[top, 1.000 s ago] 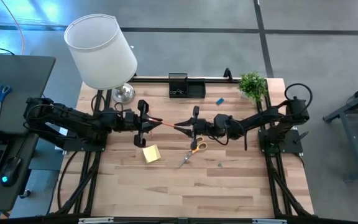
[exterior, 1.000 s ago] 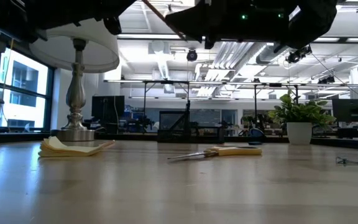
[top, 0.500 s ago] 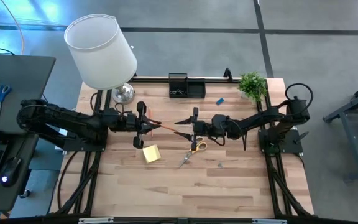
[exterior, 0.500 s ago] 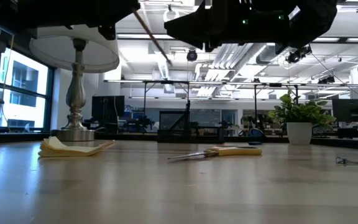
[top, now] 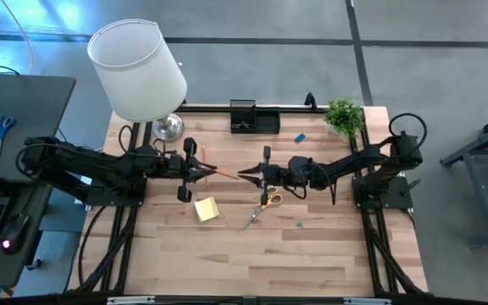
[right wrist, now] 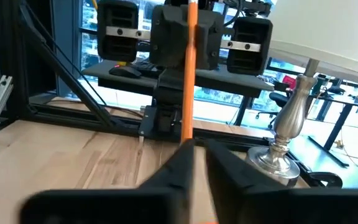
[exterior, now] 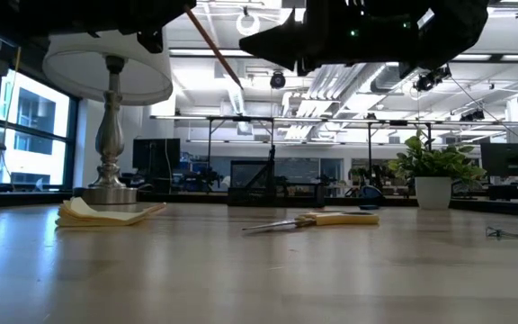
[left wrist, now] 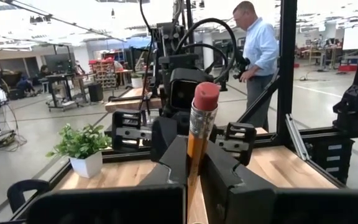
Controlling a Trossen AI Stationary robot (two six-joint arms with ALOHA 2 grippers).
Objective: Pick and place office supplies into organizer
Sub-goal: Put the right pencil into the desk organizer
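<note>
Pencil (top: 223, 173) hangs above mid-surface, gripped at one end for a handover; my left end effector (top: 200, 171) clamps its eraser end, my right end effector (top: 246, 174) is closing on the tip; organizer (top: 255, 118) waits at twelve o'clock.

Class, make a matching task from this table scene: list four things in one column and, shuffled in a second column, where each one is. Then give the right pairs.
Things:
1. pencil
2. sticky-note pad
3. organizer
4. orange-handled scissors

Places:
A. lying on the table below the right tool
B. at the table's far edge
C. held in the air between the two tools
D. lying on the table near the left tool

Pairs: 1-C, 2-D, 3-B, 4-A
</note>
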